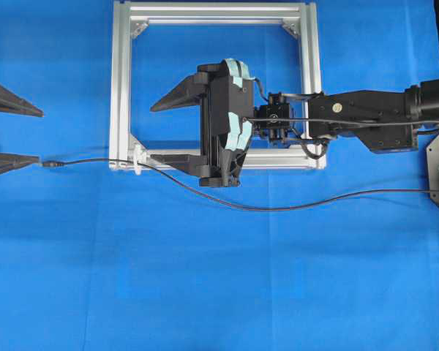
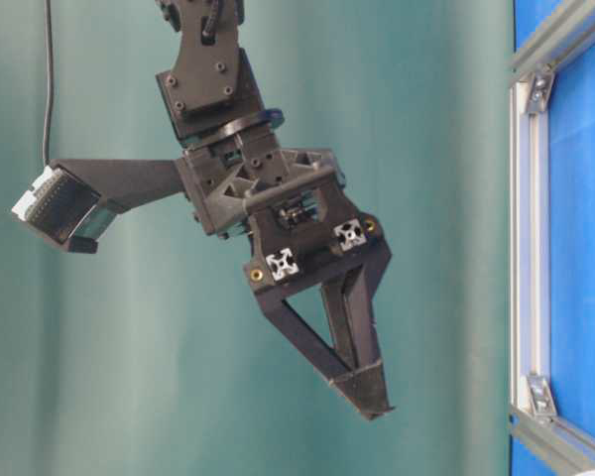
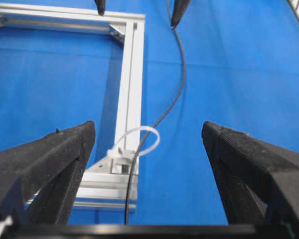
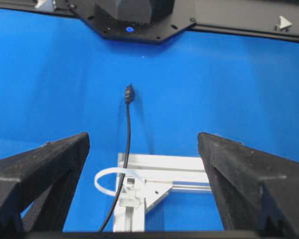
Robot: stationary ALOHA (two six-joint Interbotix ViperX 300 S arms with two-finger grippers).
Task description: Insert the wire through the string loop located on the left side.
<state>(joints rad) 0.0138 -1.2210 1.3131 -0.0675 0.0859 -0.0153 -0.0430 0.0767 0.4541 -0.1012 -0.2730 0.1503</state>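
Judging from both wrist views, I read the wire [image 3: 162, 115] as already passing through the string loop [image 3: 141, 140] at the frame [image 1: 120, 88] corner, its plug [image 1: 51, 165] lying just beyond on the mat. The right gripper [image 1: 161, 131] hovers fully spread, holding nothing; the left gripper [image 1: 29, 135] is likewise wide and empty. Next, I confirm the threading and retract clear without snagging the wire.

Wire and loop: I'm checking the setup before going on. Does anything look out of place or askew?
Nothing looks damaged. The wire already runs through the string loop at the frame's corner, its plug lying beyond it on the blue cloth.
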